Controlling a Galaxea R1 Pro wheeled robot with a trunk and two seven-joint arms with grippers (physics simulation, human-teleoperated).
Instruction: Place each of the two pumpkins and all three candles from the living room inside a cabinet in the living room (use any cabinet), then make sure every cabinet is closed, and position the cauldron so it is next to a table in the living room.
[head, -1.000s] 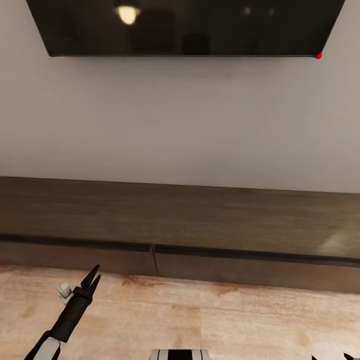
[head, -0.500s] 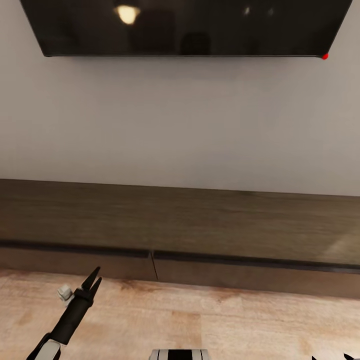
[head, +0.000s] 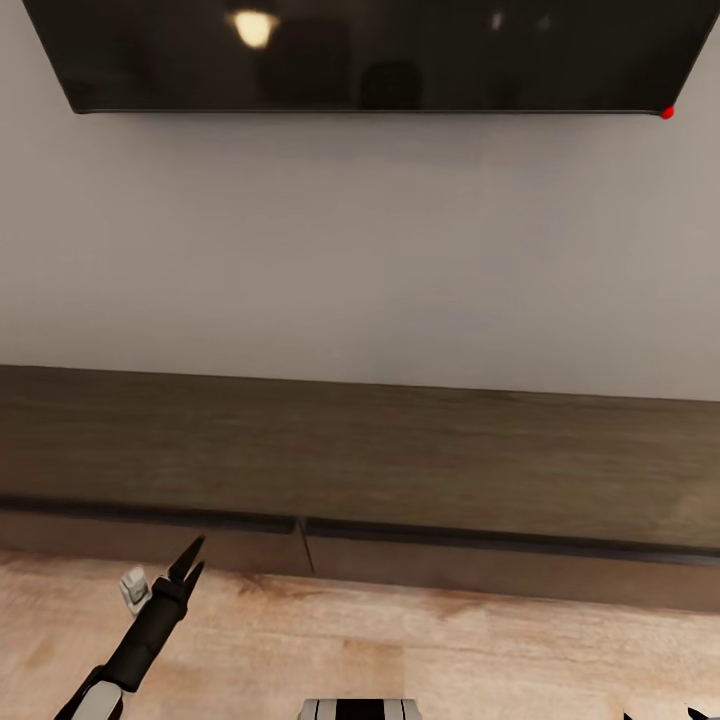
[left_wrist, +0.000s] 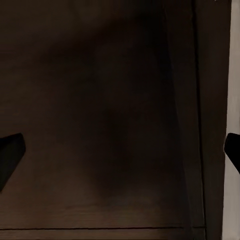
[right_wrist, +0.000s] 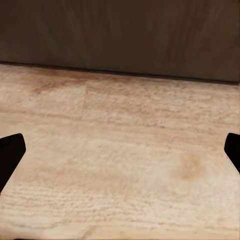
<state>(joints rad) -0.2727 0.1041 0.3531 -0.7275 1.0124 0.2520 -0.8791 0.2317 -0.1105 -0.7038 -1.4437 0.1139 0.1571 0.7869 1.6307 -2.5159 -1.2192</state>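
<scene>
**Grippers facing a shut cabinet**

Fingers of the left gripper (head: 190, 560) are pointing up and forward over the wooden floor (head: 450, 650), its black forearm rising from the lower left of the head view. In that view the two tips are lying close together, yet in the left wrist view the same fingertips (left_wrist: 10, 155) are sitting at opposite edges with a wide gap between them, nothing held. The wrist camera is looking at a dark-brown drawer front of the cabinet (head: 400, 460) from close by, with a thin vertical seam running near one side.

The right gripper (right_wrist: 120, 155) is likewise standing wide and empty, its dark tips at both edges of the right wrist view; it is hanging over the pale floor boards, with the cabinet's dark base (right_wrist: 120, 35) running across beyond them.

The cabinet is stretching the full width of the head view (long, low, flat fronts all flush, one seam between two drawers near the middle). Above it, a black television (head: 370, 55) is hanging on the grey wall (head: 360, 240), a small red light at its lower right corner.
</scene>
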